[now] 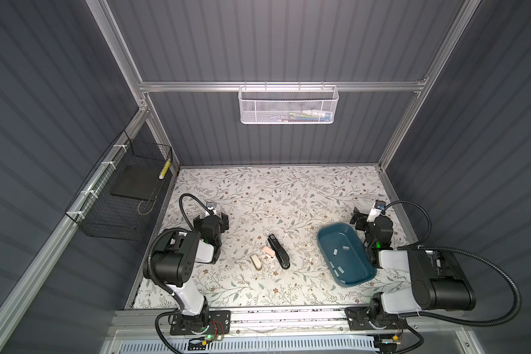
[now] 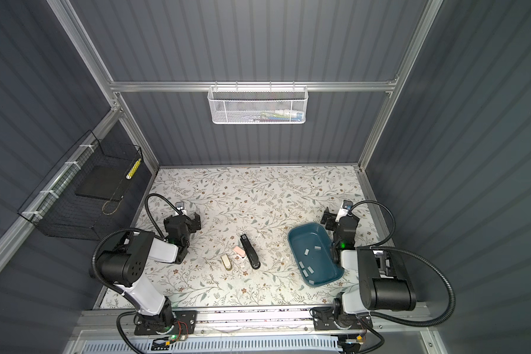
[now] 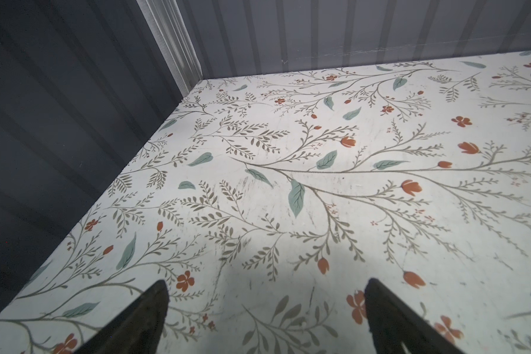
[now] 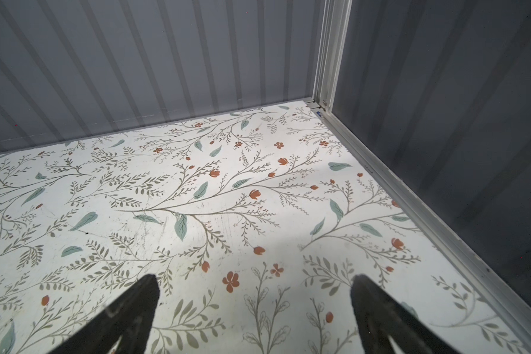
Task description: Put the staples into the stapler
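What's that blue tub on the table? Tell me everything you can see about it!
The tub is dark teal, a rounded rectangle with low walls and an open top, and it looks like smooth plastic. It sits flat on the flowery table, on the right side, close beside the right arm. The staples, small pale grey strips, lie scattered on its bottom. Nothing holds it.
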You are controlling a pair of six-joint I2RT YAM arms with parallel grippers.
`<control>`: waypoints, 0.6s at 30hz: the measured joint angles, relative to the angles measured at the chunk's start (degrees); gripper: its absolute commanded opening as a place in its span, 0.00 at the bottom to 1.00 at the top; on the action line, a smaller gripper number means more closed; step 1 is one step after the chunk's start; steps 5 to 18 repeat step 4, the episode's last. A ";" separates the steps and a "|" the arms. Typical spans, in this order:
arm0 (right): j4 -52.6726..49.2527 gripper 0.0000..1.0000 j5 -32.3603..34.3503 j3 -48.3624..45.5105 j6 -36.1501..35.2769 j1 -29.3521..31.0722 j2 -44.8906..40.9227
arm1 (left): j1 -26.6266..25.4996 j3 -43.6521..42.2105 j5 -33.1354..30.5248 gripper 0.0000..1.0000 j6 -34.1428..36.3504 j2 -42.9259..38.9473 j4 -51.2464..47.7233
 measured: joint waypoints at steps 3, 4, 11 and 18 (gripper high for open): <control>0.00 0.99 0.13 0.02 0.00 0.24 0.00 | 0.00 0.00 0.00 1.00 0.00 0.00 0.00; 0.00 0.99 0.13 0.00 0.00 0.26 0.00 | 0.00 0.00 0.00 1.00 0.00 0.00 0.00; 0.00 0.99 0.13 0.00 0.00 0.26 0.00 | 0.00 0.00 0.00 1.00 0.00 0.00 0.00; 0.00 0.99 0.13 0.00 0.00 0.26 0.00 | 0.00 0.00 0.00 1.00 0.00 0.00 0.00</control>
